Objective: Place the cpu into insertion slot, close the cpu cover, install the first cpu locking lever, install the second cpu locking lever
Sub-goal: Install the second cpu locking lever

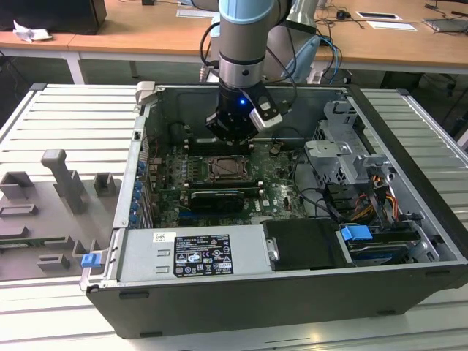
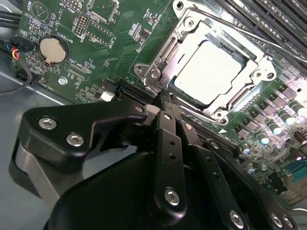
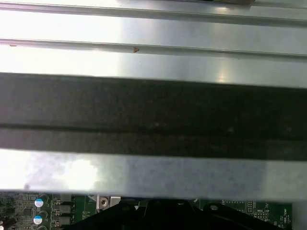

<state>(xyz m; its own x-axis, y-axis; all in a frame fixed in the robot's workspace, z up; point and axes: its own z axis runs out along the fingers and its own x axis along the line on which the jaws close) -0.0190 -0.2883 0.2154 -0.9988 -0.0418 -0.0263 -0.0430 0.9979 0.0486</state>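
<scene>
- Exterior view: a grey and pale-blue robot arm (image 1: 245, 44) reaches down into an open black computer case (image 1: 292, 292) that lies on a ribbed silver metal table (image 1: 66, 117). Its black gripper (image 1: 232, 134) hangs over the far edge of the green circuit board (image 1: 274, 175), just beyond the insertion slot (image 1: 228, 170) — a small square dark socket with a silvery metal rim near the board's middle. A long black card (image 1: 213, 199) lies just on the near side of the socket. To the exterior view's right sit a silver drive cage (image 1: 340, 157) and a blue plastic tab (image 1: 356, 235). To the exterior view's left, grey plastic fixture blocks (image 1: 62, 183) stand on the table.
- Second wrist view: the gripper's black fingers (image 2: 169, 139) are pressed together, gripping nothing, with the tips at the corner of the socket. The cpu (image 2: 211, 72), a flat square chip with a dull silver top, lies seated in the insertion slot. The cpu cover (image 2: 240, 98) — a thin silvery metal frame with a square window — lies flat around the chip. A round silver coin battery (image 2: 51, 49) sits on the board, well apart from the socket.
- First wrist view: a dark horizontal case edge (image 3: 153, 117) runs between bright metal strips, and a thin strip of green board shows beside the gripper's black body (image 3: 158, 215).
</scene>
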